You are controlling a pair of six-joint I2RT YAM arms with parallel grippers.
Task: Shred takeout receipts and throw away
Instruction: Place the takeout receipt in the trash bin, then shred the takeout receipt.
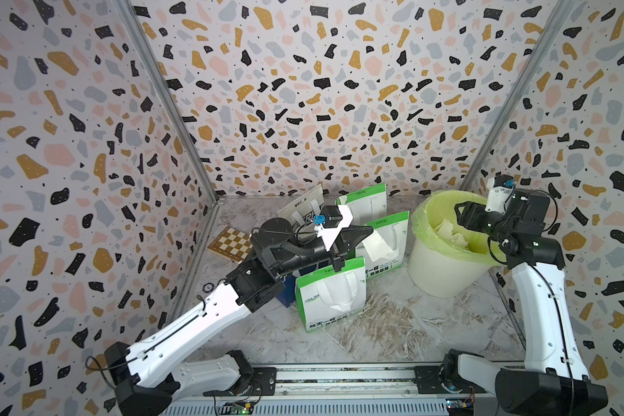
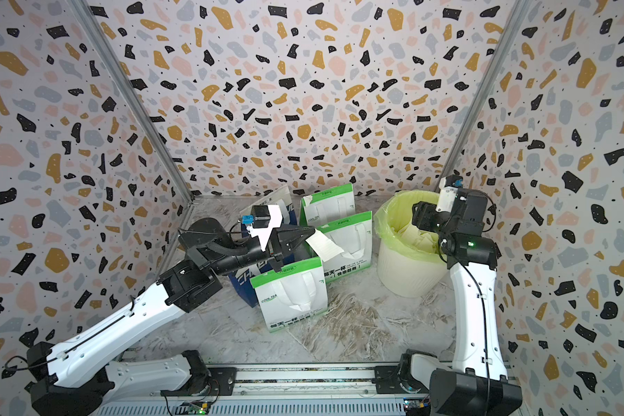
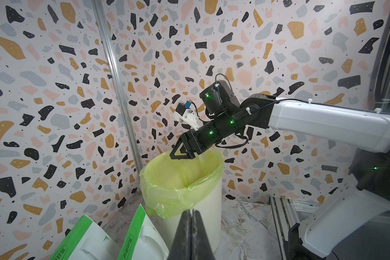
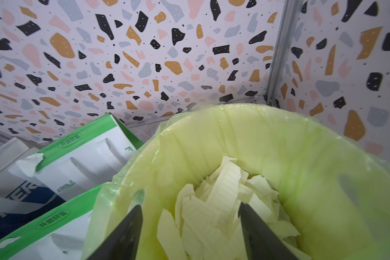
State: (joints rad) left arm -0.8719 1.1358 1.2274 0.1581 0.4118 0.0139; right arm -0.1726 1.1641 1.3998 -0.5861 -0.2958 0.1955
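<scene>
Cream paper in bin: torn pieces (image 4: pixel 223 198) lie heaped inside the bin (image 1: pixel 436 273), well below the rim of its green liner (image 4: pixel 234 121).
Right tool (image 4: pixel 189 207): jaws wide apart with nothing between them, hanging over the bin mouth.
Left tool (image 1: pixel 370 231): pinched shut on a receipt strip (image 1: pixel 377 249), which droops above the paper bags (image 1: pixel 330 295), near the bin but not over it.
Step in hand: throwing away, I judge; some scraps are binned and the strip is not yet dropped.
Next move: probably carry the strip across to the bin, or bring the right tool over to tear it smaller. Either way the two arms must not crowd the mouth together.
Edges: the liner rim is soft and flares outward, so a limp strip could catch on it.
Open room: bare surface (image 1: pixel 393 324) in front of the bags; the back and right walls stand close to the bin.
</scene>
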